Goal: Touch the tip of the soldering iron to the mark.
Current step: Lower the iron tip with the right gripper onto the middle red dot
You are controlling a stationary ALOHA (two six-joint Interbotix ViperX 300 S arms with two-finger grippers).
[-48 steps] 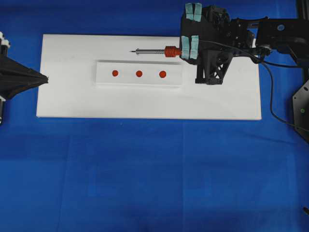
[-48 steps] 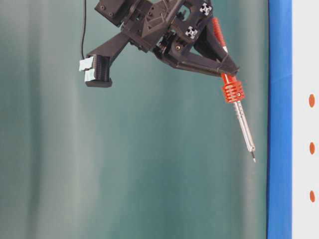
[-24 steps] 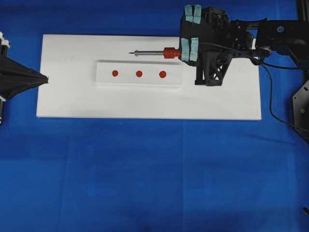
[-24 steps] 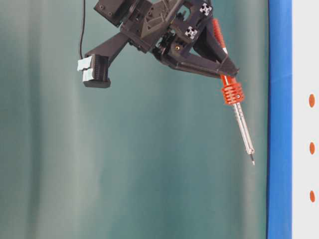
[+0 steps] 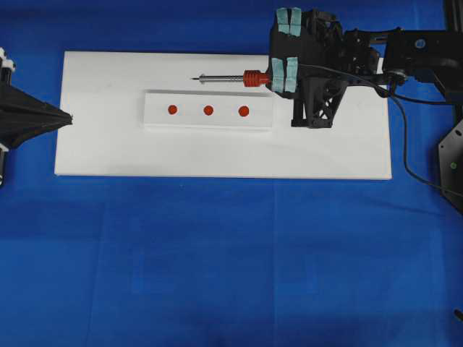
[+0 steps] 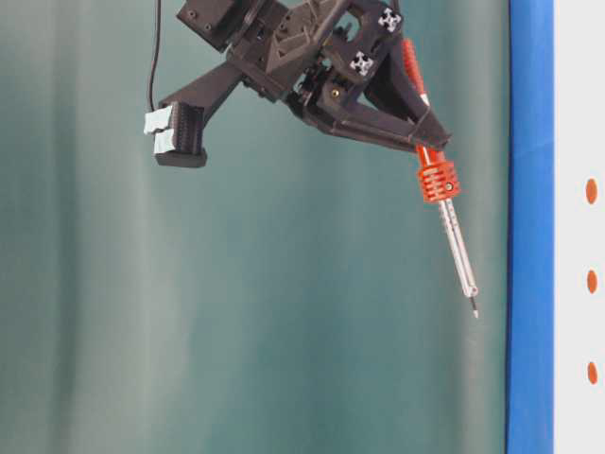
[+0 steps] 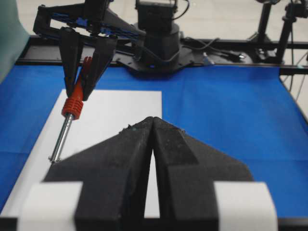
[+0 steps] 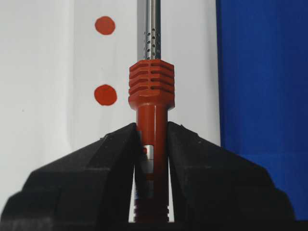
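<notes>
My right gripper (image 5: 279, 76) is shut on the red-orange handle of the soldering iron (image 5: 230, 77). The iron points left, held in the air over the white board's far half, behind the raised strip. Its thin tip (image 5: 193, 79) hangs clear of the surface, as the table-level view shows at the tip (image 6: 475, 312). Three red marks (image 5: 208, 110) sit in a row on the strip; the tip touches none of them. In the right wrist view the iron (image 8: 151, 89) runs between the jaws, with two marks (image 8: 105, 95) to its left. My left gripper (image 5: 67, 118) rests shut and empty at the board's left edge.
The white board (image 5: 108, 152) lies on a blue cloth (image 5: 231, 260). The raised white strip (image 5: 155, 121) carries the marks. The iron's black cord (image 5: 402, 137) trails down the right side past the right arm.
The right gripper has carried the iron slightly to the left, and its tip has dipped a little. The left gripper has not moved.
</notes>
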